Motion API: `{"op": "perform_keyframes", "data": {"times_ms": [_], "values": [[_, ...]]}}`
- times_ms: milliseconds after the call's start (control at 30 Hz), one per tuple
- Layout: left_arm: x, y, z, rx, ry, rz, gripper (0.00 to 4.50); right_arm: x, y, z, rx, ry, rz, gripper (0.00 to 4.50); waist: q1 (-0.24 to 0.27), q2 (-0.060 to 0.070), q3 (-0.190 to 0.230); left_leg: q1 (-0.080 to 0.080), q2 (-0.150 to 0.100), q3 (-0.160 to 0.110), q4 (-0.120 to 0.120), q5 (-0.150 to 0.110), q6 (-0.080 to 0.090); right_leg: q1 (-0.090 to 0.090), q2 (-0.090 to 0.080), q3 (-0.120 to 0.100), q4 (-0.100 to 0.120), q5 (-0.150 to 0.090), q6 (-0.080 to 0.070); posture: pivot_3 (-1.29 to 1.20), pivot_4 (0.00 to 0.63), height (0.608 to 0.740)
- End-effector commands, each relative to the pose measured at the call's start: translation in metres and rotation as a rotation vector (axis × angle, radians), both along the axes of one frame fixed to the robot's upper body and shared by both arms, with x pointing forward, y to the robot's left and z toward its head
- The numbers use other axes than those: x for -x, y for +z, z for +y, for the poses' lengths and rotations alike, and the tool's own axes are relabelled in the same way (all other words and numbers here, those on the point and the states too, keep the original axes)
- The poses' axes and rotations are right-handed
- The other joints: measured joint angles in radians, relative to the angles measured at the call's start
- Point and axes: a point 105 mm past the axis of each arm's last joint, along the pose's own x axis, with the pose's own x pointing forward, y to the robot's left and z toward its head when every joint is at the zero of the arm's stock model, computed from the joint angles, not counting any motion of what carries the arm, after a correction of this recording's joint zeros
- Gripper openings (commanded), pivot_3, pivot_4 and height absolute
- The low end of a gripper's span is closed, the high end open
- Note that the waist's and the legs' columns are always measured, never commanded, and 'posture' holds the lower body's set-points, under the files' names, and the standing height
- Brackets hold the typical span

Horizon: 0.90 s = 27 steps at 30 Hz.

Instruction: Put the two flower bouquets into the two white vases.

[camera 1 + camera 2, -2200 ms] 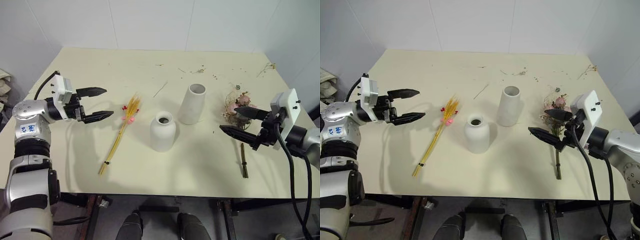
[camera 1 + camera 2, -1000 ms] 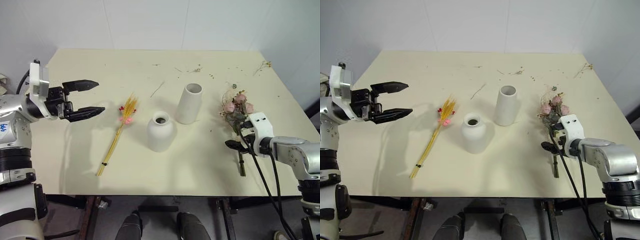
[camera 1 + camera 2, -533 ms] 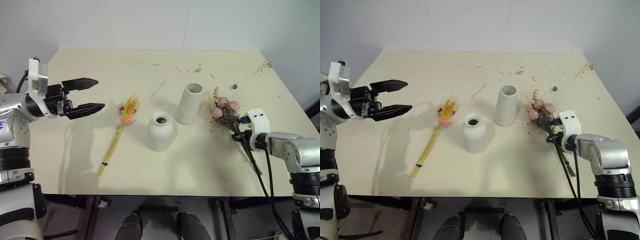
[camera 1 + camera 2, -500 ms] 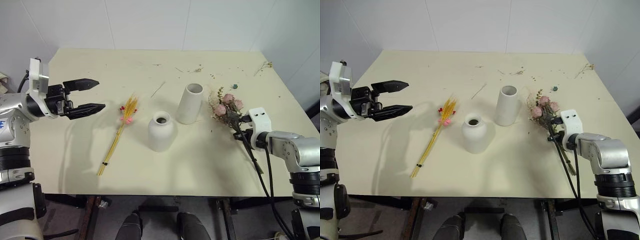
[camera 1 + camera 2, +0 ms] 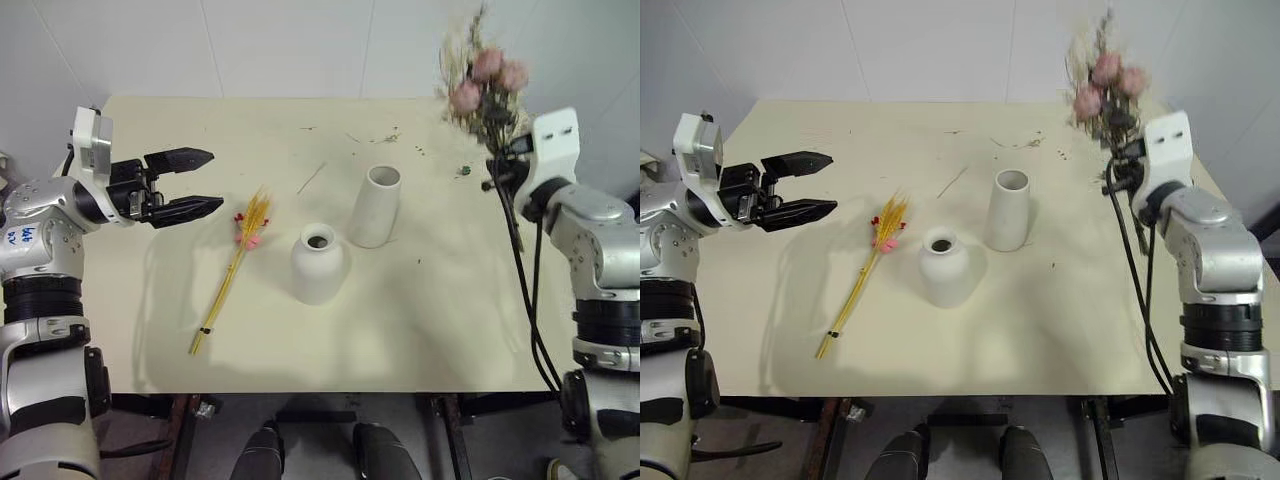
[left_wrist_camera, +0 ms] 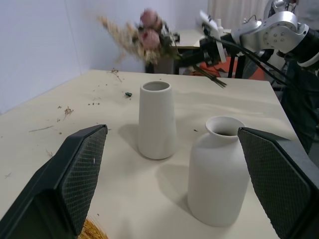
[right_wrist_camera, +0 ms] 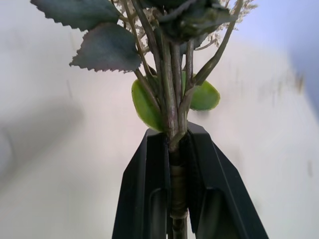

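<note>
Left eye view: rose bouquet [image 5: 487, 85], off the table since a second ago, clamped in right gripper [image 5: 506, 152] to the right of tall vase [image 5: 375, 206]; wheat bundle [image 5: 234, 263] lying flat; left gripper [image 5: 195, 183] agape.

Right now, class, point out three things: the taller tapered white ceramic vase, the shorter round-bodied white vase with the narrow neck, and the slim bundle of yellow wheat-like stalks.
Taller tapered white ceramic vase [image 5: 376, 210]: left eye view, mid wall.
Shorter round-bodied white vase [image 5: 318, 270]: left eye view, rounded body.
Slim bundle of yellow wheat-like stalks [image 5: 228, 282]: left eye view, mid stems.
</note>
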Motion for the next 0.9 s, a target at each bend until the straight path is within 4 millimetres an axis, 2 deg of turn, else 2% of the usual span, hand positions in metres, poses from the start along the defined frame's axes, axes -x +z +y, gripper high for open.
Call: {"op": "perform_keyframes", "data": {"times_ms": [33,133,233,400,533,900], "values": [[0.003,0.017,0.001,0.026,-0.011,-0.086,4.5,0.001,0.042,0.016,-0.017,0.036,-0.2,0.09,0.0,0.0,0.0,0.0,0.0,0.0,0.0,0.0,0.0,0.0,0.0,0.0,0.0,0.0,0.0,0.0,0.15,0.74],[0.001,0.017,-0.001,0.036,-0.016,-0.095,4.5,0.0,0.065,0.045,-0.044,0.133,-0.353,0.09,0.001,0.0,0.0,0.0,0.0,0.0,0.0,0.0,0.0,0.0,0.0,0.0,0.0,0.0,0.0,0.0,0.15,0.74],[0.001,0.015,-0.002,0.034,-0.017,-0.096,4.5,0.005,0.086,0.071,-0.142,0.26,-0.535,0.09,-0.005,0.0,0.0,0.0,0.0,0.0,0.0,0.0,0.0,0.0,0.0,0.0,0.001,0.0,0.0,0.0,0.15,0.74],[0.003,0.013,-0.001,0.035,-0.007,-0.104,4.5,-0.001,0.087,0.104,-0.198,0.379,-0.6,0.09,-0.017,0.0,0.0,0.0,0.0,0.0,0.0,0.0,0.0,0.0,0.0,0.0,0.004,0.0,0.0,0.0,0.15,0.74],[0.006,0.01,0.001,0.038,0.005,-0.104,4.5,-0.002,0.086,0.124,-0.247,0.456,-0.618,0.09,-0.021,0.001,0.0,0.0,0.0,-0.001,0.0,0.0,-0.001,0.0,0.001,0.0,0.005,0.0,0.0,0.0,0.15,0.74],[0.015,0.006,0.006,0.043,0.04,-0.097,4.5,-0.013,0.076,0.143,-0.386,0.498,-0.601,0.09,-0.024,0.001,0.001,0.001,0.0,-0.001,-0.001,0.001,-0.001,-0.001,0.001,0.001,0.005,0.0,0.0,0.0,0.15,0.74]]}}
